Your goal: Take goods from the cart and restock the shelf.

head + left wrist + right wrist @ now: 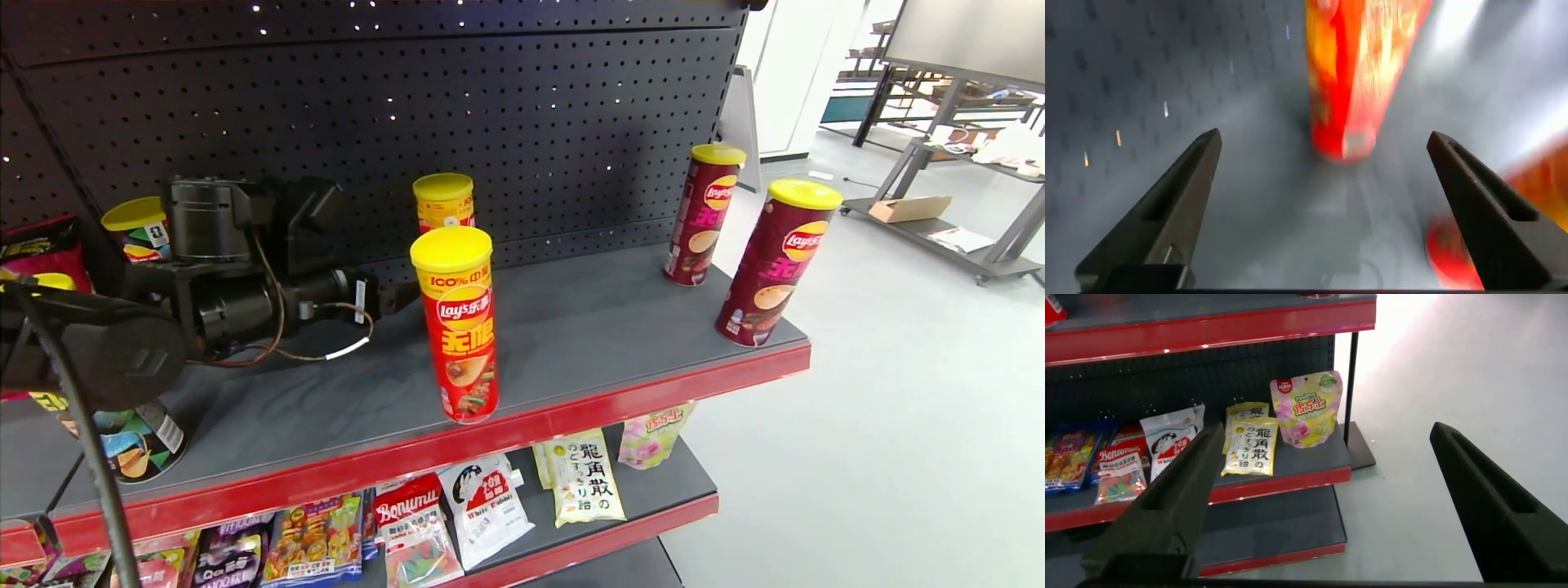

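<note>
From the head view, the tall red cardboard chip canister with a yellow plastic lid (pixel 455 327) stands upright at the front lip of the dark grey upper shelf with a red edge (pixel 571 420). A second red canister (pixel 443 200) stands behind it against the black pegboard (pixel 531 122). Two maroon canisters with yellow lids (pixel 704 214) are well apart to the right. Your left arm lies low over the shelf, to the left of the red pair.

I judge the canister light and stiff but easy to dent. It is tall on a narrow base, so it should tip readily, and its skin looks smooth. Take it around the mid-body, below the lid, with modest squeeze.

The left wrist view gives you what the head view cannot: the left gripper (pixel 1324 137) is spread wide with nothing between its fingers. A red canister stands ahead, centred in the gap but not touched. A second red shape sits beside one finger. You cannot tell from here which canister is which.

In the right wrist view, the right gripper (pixel 1328 429) is also spread and empty, hanging off the shelf's front. It adds the lower shelf face-on, with a pink and green soft pouch (pixel 1308 408) and a yellow and white flat packet (pixel 1249 445).
</note>
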Motion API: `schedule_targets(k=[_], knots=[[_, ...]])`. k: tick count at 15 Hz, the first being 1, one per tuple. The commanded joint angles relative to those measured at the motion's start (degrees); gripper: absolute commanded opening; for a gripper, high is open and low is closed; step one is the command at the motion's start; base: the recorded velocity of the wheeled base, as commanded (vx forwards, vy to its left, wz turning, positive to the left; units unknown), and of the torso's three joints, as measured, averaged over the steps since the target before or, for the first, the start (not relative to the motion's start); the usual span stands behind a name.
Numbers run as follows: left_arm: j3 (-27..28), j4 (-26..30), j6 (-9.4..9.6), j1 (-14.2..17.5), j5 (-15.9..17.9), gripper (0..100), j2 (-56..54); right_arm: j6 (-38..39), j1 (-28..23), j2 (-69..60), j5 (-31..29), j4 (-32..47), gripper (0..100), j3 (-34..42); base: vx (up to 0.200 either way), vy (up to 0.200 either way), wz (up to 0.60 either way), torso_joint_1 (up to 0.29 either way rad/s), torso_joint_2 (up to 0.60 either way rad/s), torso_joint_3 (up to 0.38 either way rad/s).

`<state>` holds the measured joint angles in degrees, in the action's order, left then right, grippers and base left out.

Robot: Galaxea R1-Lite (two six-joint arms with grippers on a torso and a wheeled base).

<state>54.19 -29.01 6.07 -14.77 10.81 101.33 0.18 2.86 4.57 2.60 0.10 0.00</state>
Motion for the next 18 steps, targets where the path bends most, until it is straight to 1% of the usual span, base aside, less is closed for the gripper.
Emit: schedule_targets(k=[1, 2, 4, 5, 6, 7, 8, 9, 10, 11, 12, 13, 14, 15, 16, 17, 18], knots=[[-3.7, 11.5, 0.43, 0.4, 0.4, 100, -13.2, 0.0, 0.0, 0.1, 0.0, 0.0, 100, 0.0, 0.000, 0.000, 0.00, 0.000, 0.00, 0.000], [-3.7, 17.1, 0.43, 0.4, 0.8, 100, -17.3, 0.0, 0.0, 0.1, 0.0, 0.0, 100, 0.0, 0.000, 0.000, 0.00, 0.000, 0.00, 0.000], [-4.6, 23.6, 0.78, 0.4, 2.8, 100, -24.0, 0.0, 0.0, 0.1, 0.0, 0.0, 100, 0.0, 0.000, 0.000, 0.00, 0.000, 0.00, 0.000], [-7.6, 25.9, 1.49, 2.4, 3.4, 100, -30.8, 0.0, 0.0, 0.1, 0.0, 0.0, 100, 0.0, 0.000, 0.000, 0.00, 0.000, 0.00, 0.000], [-10.2, 26.4, 2.63, 4.3, 3.6, 100, -35.5, 0.0, 0.0, 0.1, 0.0, 0.0, 100, 0.0, 0.000, 0.000, 0.00, 0.000, 0.00, 0.000], [-12.9, 27.1, 4.21, 6.8, 4.7, 100, -41.0, 0.0, 0.0, 0.1, 0.0, 0.0, 100, 0.0, 0.000, 0.000, 0.00, 0.000, 0.00, 0.000], [-14.3, 27.9, 4.30, 7.7, 6.0, 100, -45.0, 0.0, 0.0, 0.1, 0.0, 0.0, 100, 0.0, 0.000, 0.000, 0.00, 0.000, 0.00, 0.000], [-16.0, 31.0, 3.86, 10.6, 8.0, 100, -52.3, 0.0, 0.0, 0.1, 0.0, 0.0, 100, 0.0, 0.000, 0.000, 0.00, 0.000, 0.00, 0.000], [-16.1, 36.5, 2.89, 11.9, 8.6, 100, -59.0, 0.0, 0.0, 0.1, 0.0, 0.0, 100, 0.0, 0.000, 0.000, 0.00, 0.000, 0.00, 0.000], [-15.5, 42.2, 1.75, 11.9, 8.7, 100, -64.8, 0.0, 0.0, 0.1, 0.0, 0.0, 100, 0.0, 0.000, 0.000, 0.00, 0.000, 0.00, 0.000], [-15.5, 42.2, 1.75, 11.9, 8.7, 100, -64.8, 0.0, 0.0, 0.1, 0.0, 0.0, 100, 0.0, 0.000, 0.000, 0.00, 0.000, 0.00, 0.000], [-15.0, 52.1, 0.08, 11.9, 8.5, 100, -75.3, 0.0, 0.0, 0.1, 0.0, 0.0, 100, 0.0, 0.000, 0.000, 0.00, 0.000, 0.00, 0.000], [-15.1, 53.4, -0.53, 11.9, 8.3, 100, -77.2, 0.0, 0.0, 0.1, 0.0, 0.0, 100, 0.0, 0.000, 0.000, 0.00, 0.000, 0.00, 0.000], [-15.9, 53.6, -1.68, 12.0, 7.6, 100, -79.6, 0.0, 0.0, 0.1, 0.0, 0.0, 100, 0.0, 0.000, 0.000, 0.00, 0.000, 0.00, 0.000], [-16.6, 53.5, -2.20, 12.0, 6.1, 100, -80.4, 0.0, 0.0, 0.1, 0.0, 0.0, 100, 0.0, 0.000, 0.000, 0.00, 0.000, 0.00, 0.000], [-18.5, 53.4, -2.29, 12.1, -0.1, 100, -81.6, 0.0, 0.0, 0.1, 0.0, 0.0, 100, 0.0, 0.000, 0.000, 0.00, 0.000, 0.00, 0.000], [-19.6, 52.7, -2.29, 12.1, -4.6, 100, -82.3, 0.0, 0.0, 0.1, 0.0, 0.0, 100, -0.1, 0.000, 0.000, 0.00, 0.000, 0.00, 0.000]])
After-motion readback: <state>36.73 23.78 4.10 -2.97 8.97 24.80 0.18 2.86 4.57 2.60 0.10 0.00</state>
